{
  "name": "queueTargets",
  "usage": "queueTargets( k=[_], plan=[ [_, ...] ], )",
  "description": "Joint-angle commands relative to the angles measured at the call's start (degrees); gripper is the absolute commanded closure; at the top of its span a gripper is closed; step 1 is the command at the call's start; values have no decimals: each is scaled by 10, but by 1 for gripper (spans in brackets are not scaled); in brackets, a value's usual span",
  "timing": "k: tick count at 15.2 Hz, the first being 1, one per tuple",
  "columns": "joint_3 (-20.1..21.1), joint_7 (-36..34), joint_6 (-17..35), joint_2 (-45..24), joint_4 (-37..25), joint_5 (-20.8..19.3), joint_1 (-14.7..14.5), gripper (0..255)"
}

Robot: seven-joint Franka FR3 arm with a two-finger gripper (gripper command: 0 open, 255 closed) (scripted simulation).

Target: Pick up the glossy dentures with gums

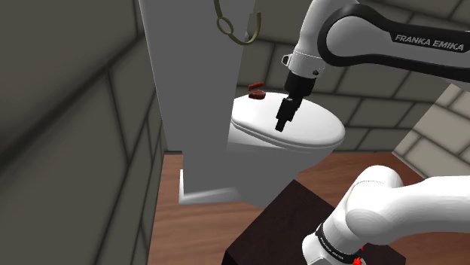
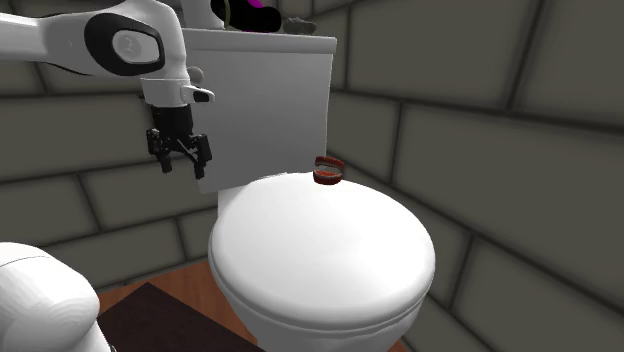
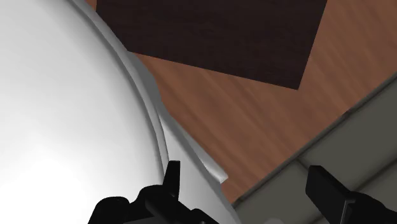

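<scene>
The reach is only beginning, I'd say. The end effector [image 2: 180, 160] hangs above the side rim of the toilet lid [image 2: 320, 250], its fingers apart with nothing between them. The dentures [image 2: 328, 171], dark red and glossy, sit at the lid's back edge, just beside the tank [image 2: 265, 100] and well apart from the end effector. The next move calls for travelling across the lid toward that back edge, setting a finger on either side of the dentures, then coming down. The toilet is the one container here, and with the lid down its contents are hidden. A few small things lie on the tank above the lid, too unclear to name.
</scene>
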State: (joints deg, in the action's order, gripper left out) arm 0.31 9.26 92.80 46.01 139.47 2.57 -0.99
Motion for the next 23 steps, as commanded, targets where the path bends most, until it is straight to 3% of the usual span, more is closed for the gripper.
queueTargets(
  k=[1, 12, 23],
  plan=[
    [0, 0, 0, 0, 0, 0, 0, 0],
    [-71, 13, 114, -183, -120, -1, 44, 0],
    [-145, 41, 165, -367, -293, 53, 73, 0]
  ],
)
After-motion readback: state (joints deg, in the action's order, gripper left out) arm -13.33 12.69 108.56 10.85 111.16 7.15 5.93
